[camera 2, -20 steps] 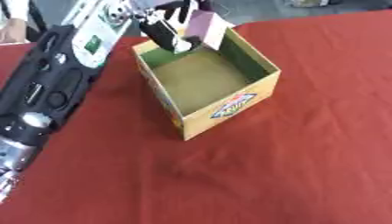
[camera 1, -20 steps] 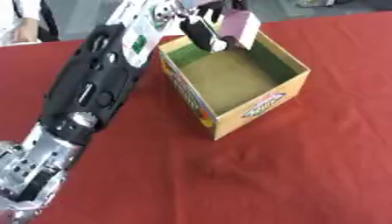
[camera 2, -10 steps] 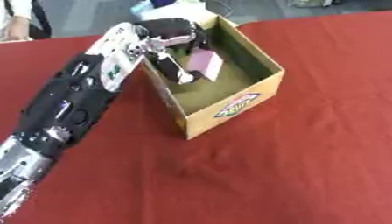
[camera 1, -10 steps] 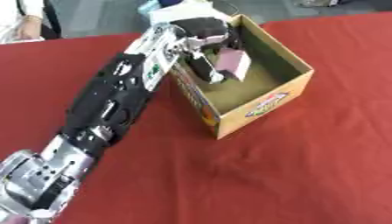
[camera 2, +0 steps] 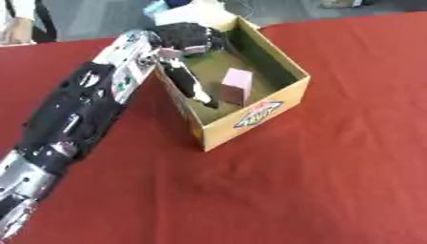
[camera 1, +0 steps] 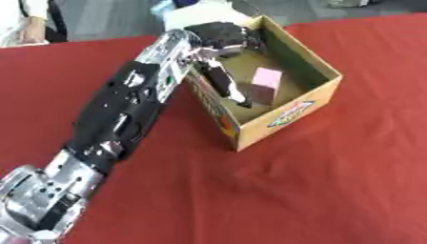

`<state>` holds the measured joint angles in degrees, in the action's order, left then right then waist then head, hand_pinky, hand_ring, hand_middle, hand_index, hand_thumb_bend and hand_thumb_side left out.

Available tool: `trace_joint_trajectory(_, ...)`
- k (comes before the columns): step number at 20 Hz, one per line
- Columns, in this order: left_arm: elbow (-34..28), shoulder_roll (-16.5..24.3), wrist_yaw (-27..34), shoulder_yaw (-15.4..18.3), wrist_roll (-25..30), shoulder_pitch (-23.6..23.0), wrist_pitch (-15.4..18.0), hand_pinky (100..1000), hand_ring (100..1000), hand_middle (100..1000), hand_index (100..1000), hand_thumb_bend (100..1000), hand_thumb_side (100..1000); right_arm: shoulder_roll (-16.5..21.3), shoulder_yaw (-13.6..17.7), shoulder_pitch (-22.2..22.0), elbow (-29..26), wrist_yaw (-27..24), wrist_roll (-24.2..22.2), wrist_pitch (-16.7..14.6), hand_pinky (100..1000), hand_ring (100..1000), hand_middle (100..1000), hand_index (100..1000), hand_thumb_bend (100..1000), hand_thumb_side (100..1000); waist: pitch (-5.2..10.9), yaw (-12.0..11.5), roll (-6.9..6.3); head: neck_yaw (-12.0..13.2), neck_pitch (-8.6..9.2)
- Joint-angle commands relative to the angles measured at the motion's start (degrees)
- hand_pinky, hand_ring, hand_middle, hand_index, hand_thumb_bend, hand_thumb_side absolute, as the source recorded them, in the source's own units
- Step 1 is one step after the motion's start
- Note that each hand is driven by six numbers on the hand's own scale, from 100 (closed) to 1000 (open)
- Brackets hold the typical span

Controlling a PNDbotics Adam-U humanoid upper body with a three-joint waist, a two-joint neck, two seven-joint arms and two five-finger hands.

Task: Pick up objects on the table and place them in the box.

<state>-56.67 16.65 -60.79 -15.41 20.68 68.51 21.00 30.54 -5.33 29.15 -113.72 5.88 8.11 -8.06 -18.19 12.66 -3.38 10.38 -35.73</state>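
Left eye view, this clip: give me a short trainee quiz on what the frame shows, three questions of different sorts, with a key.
1. True or false: the pink block lies on the red tablecloth outside the cardboard box.
2. Multiple choice: which hand reaches into the box? A) left hand B) right hand C) a person's bare hand
3. Fill in: the left hand's fingers reach nearly level across the box and are ____ the block, not curled round it.

Key
1. False: it stands on the floor of the box.
2. A: the arm comes in from the view's left.
3. beside: the block stands free, to their right.
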Motion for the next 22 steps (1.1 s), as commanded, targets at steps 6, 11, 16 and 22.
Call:
trace_joint_trajectory(6, -7.5, 3.62, 8.06, 1.38, -2.19, 1.03, -1.3, 710, 764, 741, 852, 527, 531, 1.16, 0.72, -0.55, -0.87, -0.06, 0.22, 0.26, 856, 774, 722, 790, 100, 1000, 2.91, -1.17, 0.91, -0.62, -1.86)
trace_joint_trajectory(11, -16.42, 7.63, 15.44, 1.2, -1.5, -0.68, -4.28, 680, 743, 729, 841, 429, 498, 1.78, 1.01, -1.27, -0.87, 0.23, 0.44, 0.26, 854, 775, 723, 790, 100, 1000, 4.32, -2.6, 1.0, -1.43, -3.37)
trace_joint_trajectory(16, -30.54, 14.05, 24.89, 2.76, -3.12, -6.06, -9.15, 668, 722, 719, 835, 369, 520, 2.47, 1.65, -2.15, -0.87, 0.72, 1.07, 0.14, 853, 775, 724, 791, 100, 1000, 5.61, -4.5, 1.17, -2.9, -4.8)
trace_joint_trajectory(22, -44.38, 21.53, 34.43, 6.7, -7.39, -14.34, -16.01, 650, 712, 734, 845, 288, 630, 3.01, 2.06, -2.92, -0.87, 1.19, 1.57, 0.1, 852, 776, 724, 792, 100, 1000, 6.38, -6.01, 1.68, -4.11, -5.36)
